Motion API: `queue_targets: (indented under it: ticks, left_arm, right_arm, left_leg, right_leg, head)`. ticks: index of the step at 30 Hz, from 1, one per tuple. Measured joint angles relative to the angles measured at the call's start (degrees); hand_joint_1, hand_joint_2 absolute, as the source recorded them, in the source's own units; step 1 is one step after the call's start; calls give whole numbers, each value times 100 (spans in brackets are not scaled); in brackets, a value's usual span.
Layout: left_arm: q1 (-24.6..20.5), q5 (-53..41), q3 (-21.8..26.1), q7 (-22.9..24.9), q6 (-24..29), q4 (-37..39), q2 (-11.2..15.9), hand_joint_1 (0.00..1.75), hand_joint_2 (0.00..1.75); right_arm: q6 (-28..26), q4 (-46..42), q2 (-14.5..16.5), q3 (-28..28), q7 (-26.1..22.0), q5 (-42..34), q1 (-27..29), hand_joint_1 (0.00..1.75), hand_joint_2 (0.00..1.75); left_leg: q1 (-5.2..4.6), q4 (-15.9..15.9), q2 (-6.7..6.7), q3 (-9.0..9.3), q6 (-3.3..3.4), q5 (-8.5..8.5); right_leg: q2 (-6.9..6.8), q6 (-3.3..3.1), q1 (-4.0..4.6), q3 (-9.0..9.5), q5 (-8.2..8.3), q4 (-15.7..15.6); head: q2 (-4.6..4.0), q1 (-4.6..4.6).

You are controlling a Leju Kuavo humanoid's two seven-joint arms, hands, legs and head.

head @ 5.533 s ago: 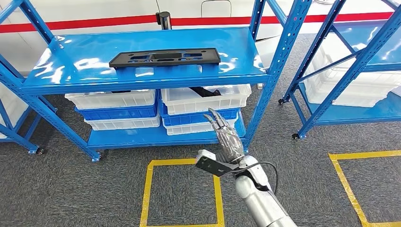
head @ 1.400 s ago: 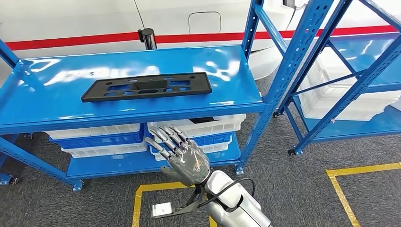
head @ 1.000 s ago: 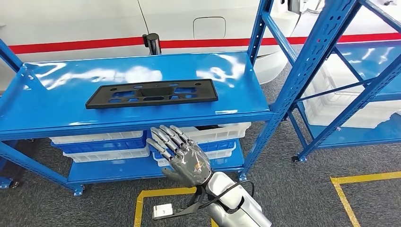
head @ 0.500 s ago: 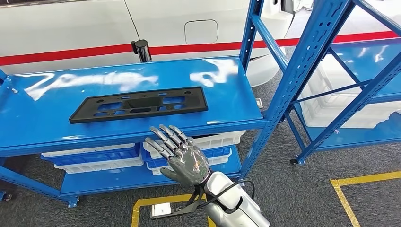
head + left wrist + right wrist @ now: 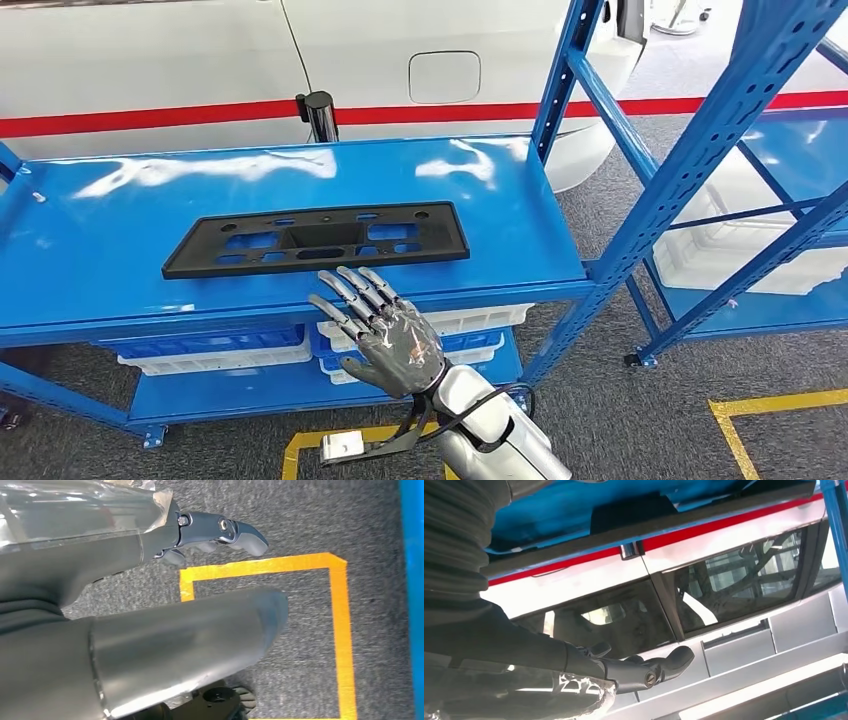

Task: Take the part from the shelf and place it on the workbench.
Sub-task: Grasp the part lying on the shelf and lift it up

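My right hand [image 5: 392, 338] hovers w/ fingers [image 5: 345, 292] spread, empty, at shelf [image 5: 520, 215] front edge; part [image 5: 318, 238] lies just beyond, long axis left-right. Left hand [image 5: 210, 532] hangs low, looks empty.

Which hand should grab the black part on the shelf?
Probably the right hand: it is raised, fingers spread, just before the part. The left hand hangs low over the floor.

No text, label, brand or number can be read on anything here; the white camera mounted at the right wrist looks blank.
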Motion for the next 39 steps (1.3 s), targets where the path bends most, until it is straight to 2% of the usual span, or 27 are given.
queue_targets:
  ticks: [1, 3, 5, 6, 7, 10, 11, 12, 13, 14, 15, 17, 18, 21, 22, 23, 26, 27, 28, 29, 30, 31, 32, 33, 35, 37, 39]
  left_arm:
    - [-3, 4, 0, 1, 3, 1, 1, 0, 0]
    - [-5, 10, 0, 1, 8, 1, 1, 0, 0]
    - [-4, 10, 0, -1, 11, 1, 1, 0, 0]
    - [-7, 9, 0, -3, 13, 0, 1, 0, 0]
    - [-14, 8, 0, -4, 13, -1, 1, 0, 0]
    - [-22, 8, 0, -7, 13, -1, 1, 0, 0]
    - [-20, 9, 0, -7, 13, -1, 2, 0, 0]
    - [-18, 10, 0, -8, 13, -1, 3, 0, 0]
    - [-18, 11, 0, -10, 13, -1, 4, 0, 0]
    - [-18, 13, 0, -12, 13, -1, 6, 0, 0]
    - [-18, 13, 0, -14, 13, -1, 8, 0, 0]
    - [-25, 10, -2, -16, 12, -1, 7, 0, 0]
    - [-25, 8, -3, -17, 14, -1, 5, 0, 0]
    - [-34, 4, -13, -23, 59, -1, -9, 0, 0]
    - [-50, 5, -16, -27, 92, -1, -12, 0, 0]
    - [-67, 6, -17, -31, 133, 0, -16, 0, 0]
    - [-82, 8, -21, -26, 240, 1, -19, 0, 0]
    - [-81, 6, -23, -15, 272, 1, -24, 0, 0]
    - [-82, 3, -27, 1, 298, 1, -31, 0, 0]
    - [-86, -2, -31, 18, 325, 0, -38, 0, 0]
    - [-91, -7, -38, 34, 344, -1, -48, 0, 0]
    - [-97, -13, -50, 50, 354, -1, -57, 0, 0]
    - [-107, -20, -63, 69, 361, -1, -67, 0, 0]
    - [-117, -30, -79, 91, 367, -2, -78, 0, 0]
    - [-137, -52, -113, 130, 396, -3, -90, 0, 0]
    - [-157, -66, -144, 152, 423, -3, -93, 0, 0]
    - [-181, -78, -162, 165, 431, -3, -95, 0, 0]
  right_arm:
    - [-1, 9, 0, -2, -9, -7, -5, 0, 175]
    - [-5, 24, 3, -3, -20, -14, -14, 0, 175]
    - [-9, 30, 18, -5, -24, -15, -18, 0, 175]
    - [-9, 32, 30, -7, -26, -15, -25, 0, 175]
    - [-10, 33, 43, -8, -29, -16, -32, 0, 175]
    - [-11, 57, 58, -9, -39, -25, -38, 0, 175]
    - [-12, 73, 58, -9, -48, -31, -34, 0, 175]
    - [-13, 90, 58, -9, -56, -38, -31, 0, 175]
    - [-15, 104, 58, -9, -67, -44, -30, 0, 175]
    - [-16, 118, 60, -9, -79, -52, -30, 0, 175]
    - [-18, 132, 61, -9, -89, -62, -34, 0, 175]
    - [-27, 162, 63, -8, -111, -89, -52, 0, 175]
    - [-31, 180, 64, -5, -119, -102, -61, 0, 175]
    - [-38, 233, 78, 12, -128, -129, -81, 0, 175]
    - [-39, 248, 83, 19, -130, -132, -95, 0, 175]
    - [-39, 264, 84, 24, -130, -133, -106, 0, 175]
    - [-30, 322, 83, 44, -131, -133, -101, 0, 175]
    - [-8, 350, 85, 60, -133, -140, -97, 0, 175]
    - [23, 383, 91, 80, -136, -154, -100, 0, 175]
    - [59, 420, 101, 102, -139, -174, -109, 0, 175]
    - [96, 461, 116, 120, -141, -201, -125, 0, 175]
    - [118, 511, 132, 132, -141, -227, -148, 0, 175]
    - [129, 570, 152, 141, -138, -253, -184, 0, 175]
    - [135, 639, 172, 147, -133, -275, -222, 0, 175]
    - [127, 819, 227, 155, -115, -309, -315, 0, 175]
    - [117, 1031, 288, 161, -95, -321, -420, 0, 175]
    - [110, 1223, 346, 164, -83, -322, -515, 0, 175]
  left_leg:
    - [-1, -9, 4, 33, -33, -40]
    - [-8, 17, 14, 83, -101, -68]
    - [-7, 124, 28, 96, -149, -93]
    - [-1, 267, 33, 35, -171, -151]
    - [10, 505, 38, -91, -196, -264]
    - [37, 1491, 40, -766, -276, -699]
    - [41, 1642, 40, -931, -290, -712]
    - [47, 1579, 41, -985, -291, -587]
    - [53, 1320, 42, -931, -281, -358]
    - [58, 931, 45, -796, -266, -69]
    - [52, 566, 53, -654, -251, 102]
    - [25, 158, 66, -488, -196, 172]
    - [9, 123, 66, -476, -152, 126]
    - [8, 64, 53, -339, -22, 234]
    - [12, 51, 50, -284, 3, 240]
    - [12, 39, 48, -252, 26, 241]
    - [-16, 41, 27, -239, 65, 199]
    - [-30, 41, 18, -226, 71, 180]
    - [-48, 41, 9, -200, 72, 159]
    - [-65, 40, 0, -164, 73, 134]
    - [-76, 36, -5, -130, 71, 109]
    - [-84, 29, -11, -96, 64, 88]
    - [-85, 21, -15, -78, 45, 67]
    - [-83, 19, -18, -65, 19, 63]
    - [-78, 9, -10, -78, 8, 42]
    - [-65, -4, 4, -91, 20, 27]
    - [-55, -19, 8, -79, 5, 25]
  right_leg:
    - [-15, -62, 15, 71, 71, -188]
    - [-25, -212, 23, 91, 77, -261]
    - [-13, -295, -23, 197, 154, -301]
    - [-11, -332, -42, 256, 143, -311]
    - [-9, -367, -60, 309, 124, -325]
    - [-5, -421, -60, 348, 62, -328]
    - [0, -418, -60, 363, 37, -328]
    - [5, -405, -61, 394, 9, -327]
    - [10, -388, -62, 439, -25, -327]
    - [12, -366, -64, 493, -64, -327]
    - [13, -339, -55, 547, -102, -326]
    - [13, -268, -32, 591, -164, -331]
    - [12, -223, -13, 606, -173, -310]
    - [8, -134, 4, 612, -236, -153]
    - [7, -128, -1, 523, -307, 22]
    - [5, -130, -8, 354, -414, 312]
    - [6, -147, -9, -304, -760, 1302]
    - [5, -130, -7, -415, -760, 1370]
    - [5, -98, -3, -408, -648, 1204]
    - [5, -67, 3, -301, -448, 848]
    - [5, -67, 19, -141, -199, 408]
    - [0, -108, 43, -23, -41, 60]
    - [-1, -171, 69, 47, 34, -155]
    - [-1, -241, 90, 75, 69, -253]
    - [5, -235, 72, 111, 160, -303]
    - [13, -198, 46, 145, 278, -329]
    - [22, -233, 56, 146, 265, -329]
  head:
    - [0, 2]
    - [0, 4]
    - [0, 3]
    - [0, -1]
    - [0, -9]
    - [0, -20]
    - [0, -21]
    - [0, -21]
    - [0, -21]
    - [0, -21]
    - [0, -18]
    - [0, -20]
    - [0, -20]
    - [0, -18]
    - [0, -15]
    - [0, -11]
    - [0, -3]
    - [0, -3]
    - [0, -3]
    - [0, -3]
    - [0, -5]
    - [0, -21]
    - [0, -33]
    - [0, -42]
    - [0, -48]
    - [0, -51]
    - [0, -52]
